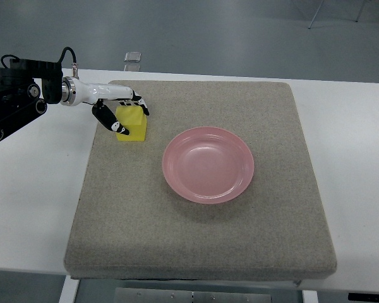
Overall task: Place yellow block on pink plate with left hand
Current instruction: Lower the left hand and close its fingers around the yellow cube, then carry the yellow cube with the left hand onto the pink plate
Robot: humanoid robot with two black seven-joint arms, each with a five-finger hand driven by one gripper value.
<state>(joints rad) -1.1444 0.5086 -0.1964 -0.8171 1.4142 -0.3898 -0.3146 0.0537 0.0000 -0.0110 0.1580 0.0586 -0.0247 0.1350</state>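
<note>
Yellow block (132, 122) in left robot hand (118, 108), beside pink plate (208, 164).

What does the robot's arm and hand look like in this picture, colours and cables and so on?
Only the left arm shows, entering from the picture's left edge. Its bulky outer segments are black, with a round black joint and thin black cables looping above it. A silver metal collar leads into a slim glossy white forearm shell. The left hand has slender fingers, black with white patches near the tips. The right arm is out of view.

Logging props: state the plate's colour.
Pink plate, empty, clearest in the top view.
</note>
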